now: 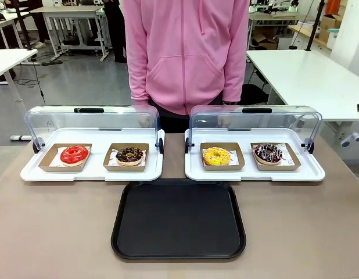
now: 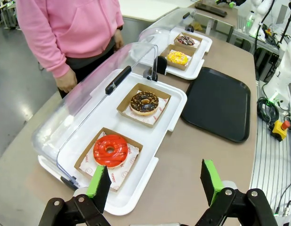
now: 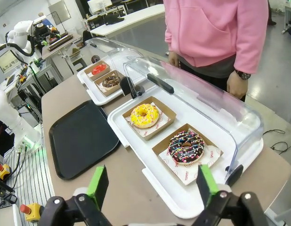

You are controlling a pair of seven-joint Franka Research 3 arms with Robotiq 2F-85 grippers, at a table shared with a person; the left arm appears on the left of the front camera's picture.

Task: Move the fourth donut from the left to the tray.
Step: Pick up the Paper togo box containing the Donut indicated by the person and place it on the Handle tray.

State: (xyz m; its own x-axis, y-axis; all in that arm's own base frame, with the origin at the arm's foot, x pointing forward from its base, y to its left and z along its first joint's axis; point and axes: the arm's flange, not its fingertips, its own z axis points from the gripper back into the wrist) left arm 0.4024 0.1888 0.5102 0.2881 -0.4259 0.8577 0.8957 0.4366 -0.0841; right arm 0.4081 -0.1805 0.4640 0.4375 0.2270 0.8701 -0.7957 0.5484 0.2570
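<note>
Four donuts are being displayed in a row on the bench (image 1: pixel 51 232), each in a shallow cardboard holder, under two raised clear lids (image 1: pixel 92 119). From the left, a red-glazed donut (image 1: pixel 74 154) and a chocolate donut with tan sprinkles (image 1: pixel 129 155) are sitting on the left white tray (image 1: pixel 92 173). A yellow donut (image 1: pixel 216 156) and the fourth donut (image 1: pixel 267 153), dark chocolate with pink and white sprinkles, are sitting on the right white tray (image 1: pixel 255 174). The black tray (image 1: pixel 178 220) is lying just in front of the gap between the two white trays.

The fourth donut is being judged light and soft, its glaze sticky and easily marred. Its stiffer cardboard holder (image 1: pixel 294 163) is being judged the safer place to be gripped, by the rim.

The left pincer (image 2: pixel 155 181) is being held wide open and empty, above the bench near the red-glazed donut. The right pincer (image 3: pixel 152 183) is being held likewise, open and empty, angled down just short of the fourth donut.
</note>
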